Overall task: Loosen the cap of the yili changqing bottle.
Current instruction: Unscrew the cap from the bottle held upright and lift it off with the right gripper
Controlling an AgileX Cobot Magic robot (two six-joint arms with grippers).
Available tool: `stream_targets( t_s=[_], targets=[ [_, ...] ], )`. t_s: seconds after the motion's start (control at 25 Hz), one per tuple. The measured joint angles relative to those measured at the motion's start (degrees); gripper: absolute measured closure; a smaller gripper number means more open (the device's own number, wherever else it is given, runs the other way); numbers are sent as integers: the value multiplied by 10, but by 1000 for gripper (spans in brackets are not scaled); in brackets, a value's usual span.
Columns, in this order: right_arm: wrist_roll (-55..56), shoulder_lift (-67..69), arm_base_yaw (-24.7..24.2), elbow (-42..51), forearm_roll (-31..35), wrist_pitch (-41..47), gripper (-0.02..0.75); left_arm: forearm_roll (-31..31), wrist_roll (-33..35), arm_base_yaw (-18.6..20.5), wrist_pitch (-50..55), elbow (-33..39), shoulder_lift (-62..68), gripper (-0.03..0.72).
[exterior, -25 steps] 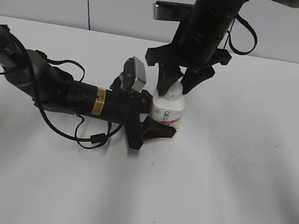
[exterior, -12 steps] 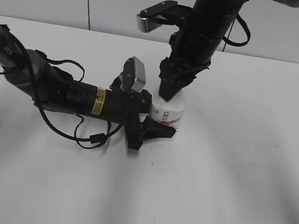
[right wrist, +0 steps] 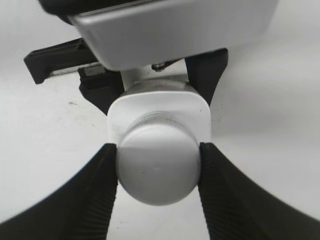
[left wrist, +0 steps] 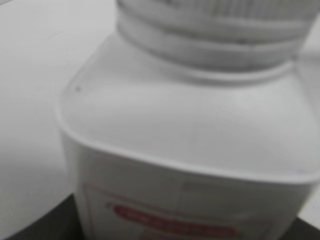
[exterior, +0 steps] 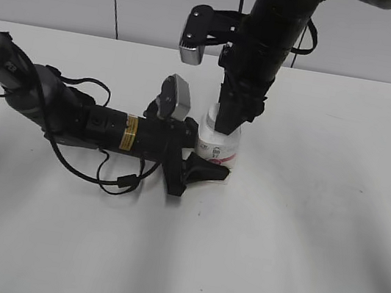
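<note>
Here, in the exterior view, the yili changqing bottle (exterior: 219, 149) stands upright on the white table (exterior: 316, 232), just right of the picture's centre. The left arm lies low along the table, reaching in from nine o'clock, and the left gripper (exterior: 204, 164) clasps the bottle's lower body, one black finger crossing its front at the base over the pink-red label. The right arm comes down from twelve o'clock, and the right gripper (exterior: 227, 122) sits over the bottle's top, hiding the cap in this view. A black cable (exterior: 105, 177) loops on the table at about seven o'clock from the bottle.

In the left wrist view, the bottle's white shoulder and wide neck fill the picture, blurred, with the ribbed rim of the cap (left wrist: 220, 10) at twelve o'clock and the top of the label at six o'clock. The left fingers show only as dark corners at the bottom, so the grip cannot be judged here.

In the right wrist view, looking down, the cap sits at centre. The two ribbed black fingers (right wrist: 97, 190) press against it at nine and three o'clock, closed around it at a middling width. The left gripper's black fingers flank the bottle's body at about eleven and one o'clock.
</note>
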Motion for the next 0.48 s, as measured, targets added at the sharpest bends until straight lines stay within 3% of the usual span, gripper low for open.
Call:
stream_targets(
  t_s=[0.48],
  targets=[
    [-149,0,0,0,-2,2,342,6,0,0,-11,0,1,281]
  ],
)
